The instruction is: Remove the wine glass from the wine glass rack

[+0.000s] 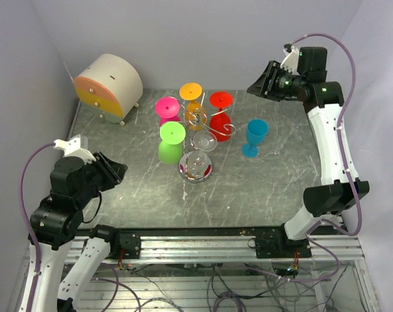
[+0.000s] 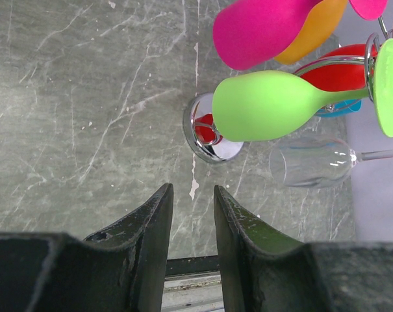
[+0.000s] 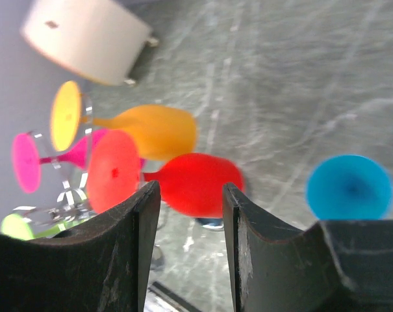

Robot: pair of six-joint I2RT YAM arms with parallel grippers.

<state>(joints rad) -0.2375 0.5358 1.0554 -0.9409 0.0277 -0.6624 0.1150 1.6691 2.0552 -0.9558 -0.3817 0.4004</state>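
Observation:
The wine glass rack [image 1: 197, 121] stands mid-table on its chrome base [image 1: 195, 168]. Pink [image 1: 167, 107], orange [image 1: 191, 91], red [image 1: 220, 99], green [image 1: 172, 132] and clear [image 1: 202, 142] wine glasses hang from it upside down. A blue wine glass [image 1: 254, 136] stands upright on the table to the rack's right, apart from it. My right gripper [image 1: 258, 84] hovers open, high behind the blue glass, with nothing between its fingers. In the right wrist view the red glass [image 3: 196, 182] lies beyond the gap and the blue glass [image 3: 349, 187] to the right. My left gripper [image 1: 116, 172] is open and empty at the near left.
A white and orange drum-shaped box [image 1: 109, 84] sits on small feet at the back left corner. Grey walls close in the table on the left, back and right. The left wrist view shows the green glass [image 2: 267, 104], the clear glass [image 2: 312, 162] and the chrome base [image 2: 209, 138] ahead.

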